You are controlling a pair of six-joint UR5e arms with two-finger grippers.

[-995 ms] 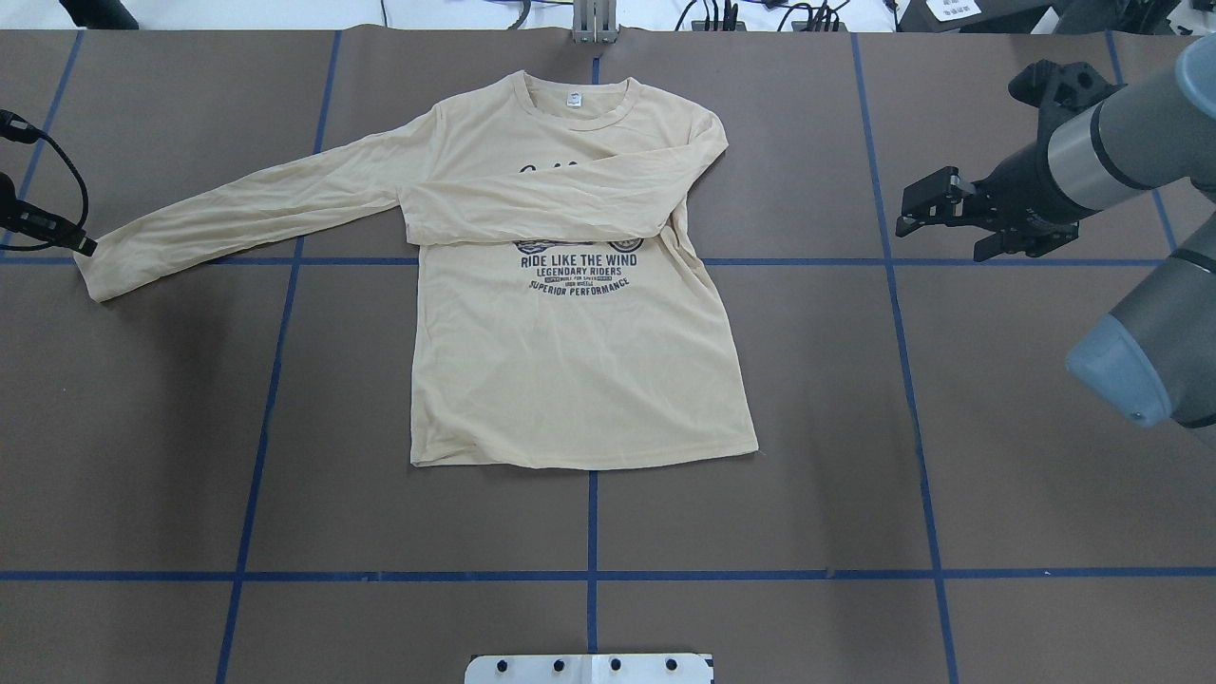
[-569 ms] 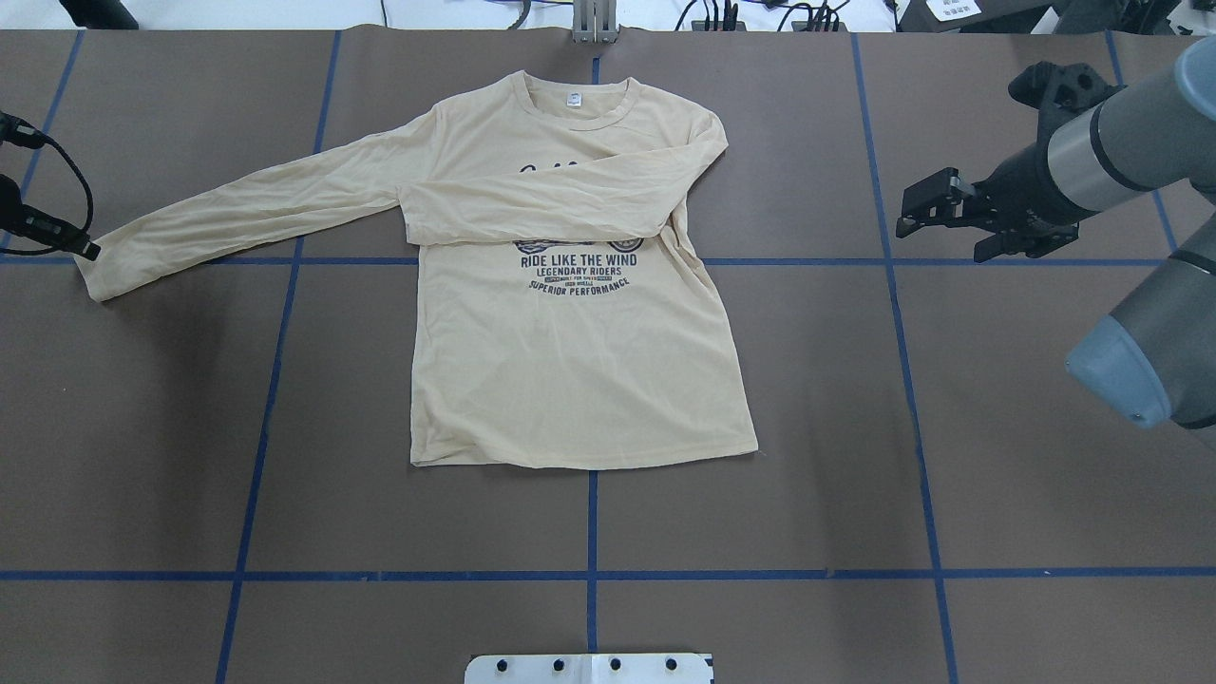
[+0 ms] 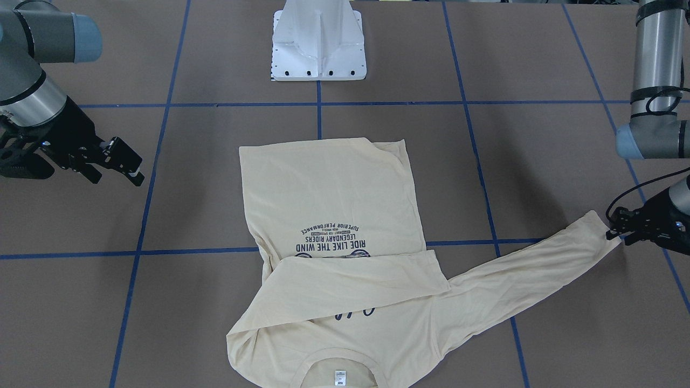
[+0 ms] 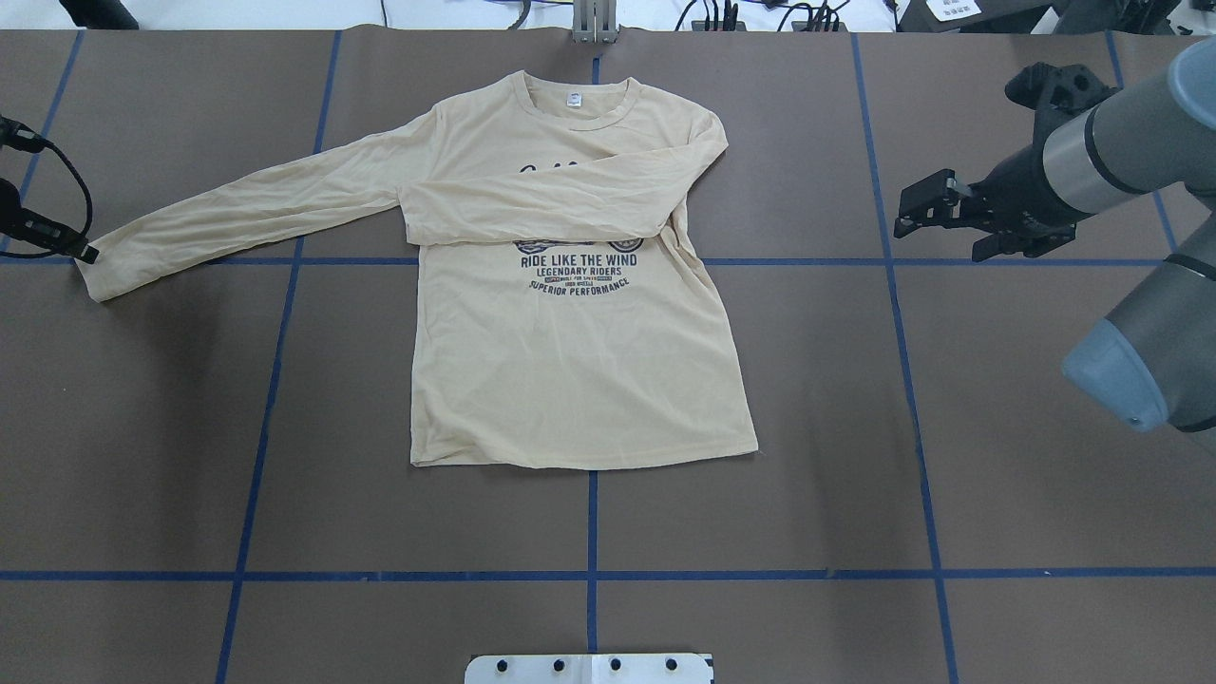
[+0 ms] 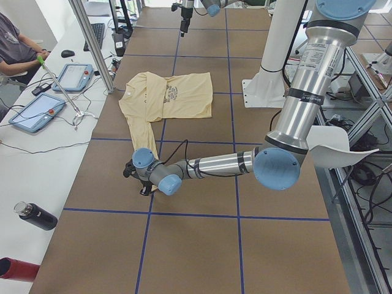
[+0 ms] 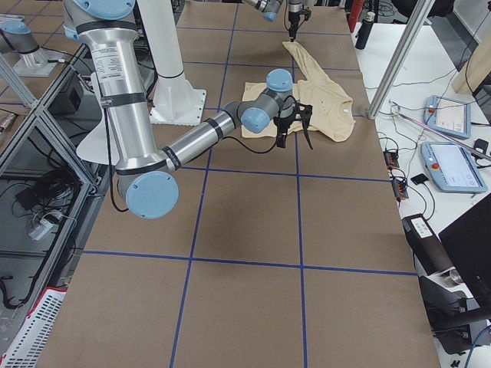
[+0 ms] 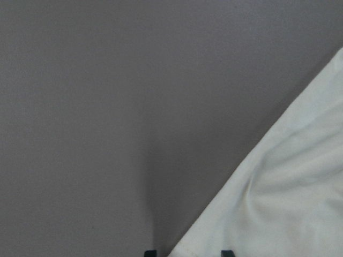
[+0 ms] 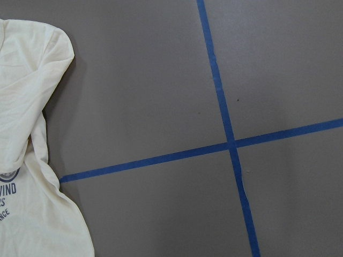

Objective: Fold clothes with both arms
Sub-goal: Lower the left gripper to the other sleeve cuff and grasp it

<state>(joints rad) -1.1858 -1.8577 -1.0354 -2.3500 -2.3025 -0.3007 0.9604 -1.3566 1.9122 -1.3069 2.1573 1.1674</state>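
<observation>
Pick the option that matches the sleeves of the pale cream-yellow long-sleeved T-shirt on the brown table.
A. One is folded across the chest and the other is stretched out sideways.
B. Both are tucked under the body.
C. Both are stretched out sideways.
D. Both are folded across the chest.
A: one sleeve of the pale cream-yellow long-sleeved T-shirt lies across the navy print, and the other sleeve stretches out flat, with the black left gripper at its cuff.
</observation>
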